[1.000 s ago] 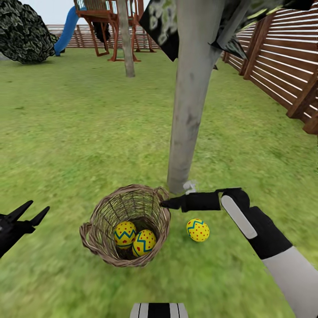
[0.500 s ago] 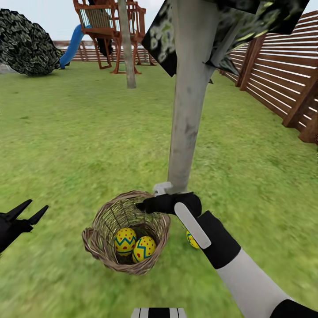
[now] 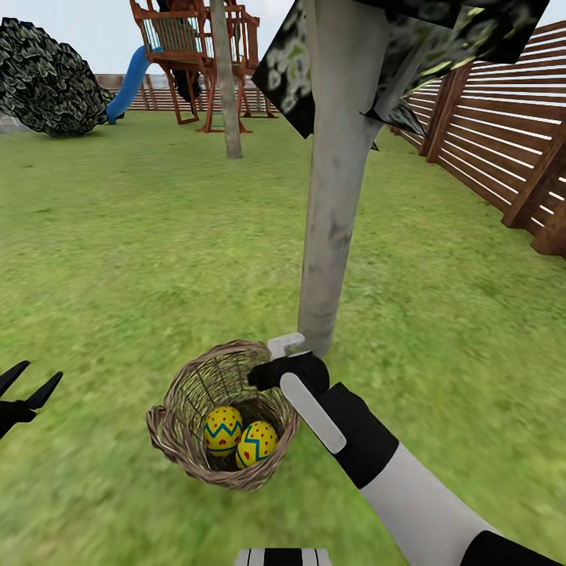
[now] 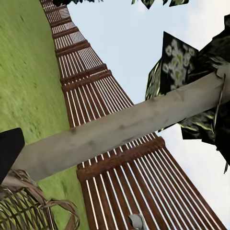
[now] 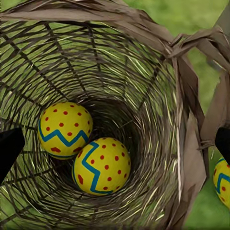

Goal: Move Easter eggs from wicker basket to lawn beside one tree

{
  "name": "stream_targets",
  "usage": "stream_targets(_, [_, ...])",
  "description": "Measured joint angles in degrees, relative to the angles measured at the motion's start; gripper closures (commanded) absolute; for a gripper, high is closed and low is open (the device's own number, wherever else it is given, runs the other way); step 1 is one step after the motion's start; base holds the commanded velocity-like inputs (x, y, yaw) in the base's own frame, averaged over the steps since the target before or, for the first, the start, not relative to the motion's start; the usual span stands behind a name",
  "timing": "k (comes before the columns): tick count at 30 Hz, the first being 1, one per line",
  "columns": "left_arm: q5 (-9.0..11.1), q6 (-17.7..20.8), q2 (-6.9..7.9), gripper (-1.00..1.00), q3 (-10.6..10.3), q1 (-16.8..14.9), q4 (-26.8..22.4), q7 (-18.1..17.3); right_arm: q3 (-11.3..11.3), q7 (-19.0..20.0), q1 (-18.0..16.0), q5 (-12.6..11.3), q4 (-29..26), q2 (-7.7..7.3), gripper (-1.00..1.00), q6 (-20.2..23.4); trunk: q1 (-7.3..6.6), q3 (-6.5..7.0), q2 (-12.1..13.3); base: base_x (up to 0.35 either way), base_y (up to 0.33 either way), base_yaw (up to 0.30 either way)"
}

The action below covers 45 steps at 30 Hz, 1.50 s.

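Yellow third egg (image 5: 222, 182) beside basket (image 5: 187, 158)

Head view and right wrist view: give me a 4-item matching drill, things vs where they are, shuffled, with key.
Things:
1. two eggs
2. third egg
3. right claw
4. left claw

Places:
A. on the grass outside the basket wall
B. over the basket's far rim, near the tree trunk
C. at the bottom of the basket, side by side
D. open over the lawn, off to the basket's left

Pairs: 1-C, 2-A, 3-B, 4-D
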Motion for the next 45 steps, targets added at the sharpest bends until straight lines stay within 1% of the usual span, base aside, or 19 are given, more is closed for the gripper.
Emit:
stream_targets(6, [0.01,-0.01,-0.05,-1.00,0.06,0.01,0.01,0.00,0.34,0.09,-0.01,0.01,-0.05,0.10,-1.00,0.20,0.00,0.00,0.00,0.000,0.000,0.046])
stream_targets(8, [0.02,-0.01,-0.05,-1.00,0.05,0.01,0.02,0.00,1.55,0.11,0.04,-0.06,0.02,0.15,-1.00,0.17,0.00,0.00,0.00,0.000,0.000,0.203])
stream_targets(10, [0.02,-0.01,-0.05,-1.00,0.06,0.01,0.02,0.00,3.59,0.11,0.03,-0.15,0.11,0.22,-1.00,0.13,0.00,-0.02,0.00,0.000,0.000,0.252])
stream_targets(13, [0.02,-0.01,-0.02,-1.00,0.08,0.01,0.02,-0.02,4.48,0.17,0.05,-0.37,0.33,0.25,-1.00,0.01,0.00,-0.12,0.00,0.000,0.000,0.265])
stream_targets(14, [0.02,-0.01,-0.04,-1.00,0.06,0.01,0.02,-0.05,4.66,0.19,0.06,-1.16,0.46,0.26,-1.00,-0.06,0.00,-0.17,0.00,0.000,0.000,0.269])
stream_targets(17, [0.02,-0.01,-0.05,-1.00,0.02,0.01,0.05,-0.05,4.83,0.07,0.02,-3.63,1.05,0.23,-1.00,-0.06,0.00,-0.31,0.00,0.000,0.000,0.270])
stream_targets(19, [0.02,-0.01,-0.05,-1.00,0.01,0.01,0.07,-0.05,4.87,-0.03,0.00,-4.67,1.51,0.19,-1.00,-0.04,0.00,-0.41,0.00,0.000,0.000,0.271])
stream_targets(26, [0.00,-0.01,-0.09,-1.00,0.00,0.00,0.11,-0.07,4.83,0.06,-0.02,-4.96,2.09,-0.02,-1.00,0.10,0.00,-0.56,0.00,0.000,0.000,0.079])
stream_targets(27, [0.00,-0.01,-0.10,-1.00,0.00,0.00,0.11,-0.06,4.83,0.09,-0.10,-5.00,3.19,0.00,-1.00,0.17,0.00,-0.57,0.00,0.000,0.000,0.003])
stream_targets(29, [0.00,-0.01,-0.12,-1.00,0.00,0.00,0.11,-0.07,4.78,0.68,-1.71,-5.04,8.31,0.21,-1.00,0.22,0.00,-0.57,0.00,0.000,0.000,0.002])
stream_targets(30, [0.00,-0.04,-0.13,-1.00,0.00,0.00,0.11,-0.06,4.77,1.68,-3.59,-5.00,11.70,0.41,-1.00,0.20,0.00,-0.57,0.00,0.000,0.000,0.000])
stream_targets(32, [0.00,-0.06,-0.19,-1.00,0.00,0.00,0.11,-0.04,4.76,4.44,-5.98,-5.03,16.53,0.41,-1.00,0.04,0.00,-0.57,0.00,0.000,0.000,0.000])
stream_targets(33, [0.00,-0.05,-0.21,-1.00,0.00,0.00,0.11,-0.03,4.76,6.47,-7.04,-5.02,18.83,0.41,-1.00,-0.08,0.00,-0.57,0.00,0.000,0.000,0.000])
stream_targets(35, [0.00,-0.03,-0.22,-1.00,-0.04,0.00,0.11,-0.07,4.77,11.97,-9.83,-4.96,23.82,0.41,-1.00,-0.41,0.00,-0.57,0.00,0.000,0.000,0.000])
stream_targets(36, [0.00,-0.03,-0.23,-1.00,-0.05,0.00,0.11,-0.07,4.79,12.97,-10.27,-4.99,24.59,0.41,-1.00,-0.47,0.00,-0.57,0.00,0.000,0.000,0.000])
stream_targets(38, [0.00,-0.02,-0.38,-1.00,-0.02,0.00,0.07,-0.08,4.82,16.54,-11.45,-4.93,26.51,0.41,-1.00,-1.05,0.00,-0.57,0.00,0.000,0.000,0.000])
stream_targets(42, [0.00,-0.05,-0.49,-1.00,0.00,0.00,0.07,-0.09,4.85,19.13,-12.01,-4.77,27.19,0.41,-1.00,-3.69,0.00,-0.57,0.00,0.000,0.000,0.000])
stream_targets(44, [0.00,-0.08,-0.49,-1.00,0.00,0.00,0.10,-0.09,4.86,21.24,-12.02,-4.73,27.10,0.41,-1.00,-3.90,0.00,-0.57,0.00,0.000,0.000,0.000])
stream_targets(45, [-0.01,-0.09,-0.50,-1.00,0.00,0.00,0.10,-0.09,4.89,23.72,-11.98,-4.52,27.04,0.41,-1.00,-3.96,0.03,-0.78,-0.01,0.000,0.000,0.000])
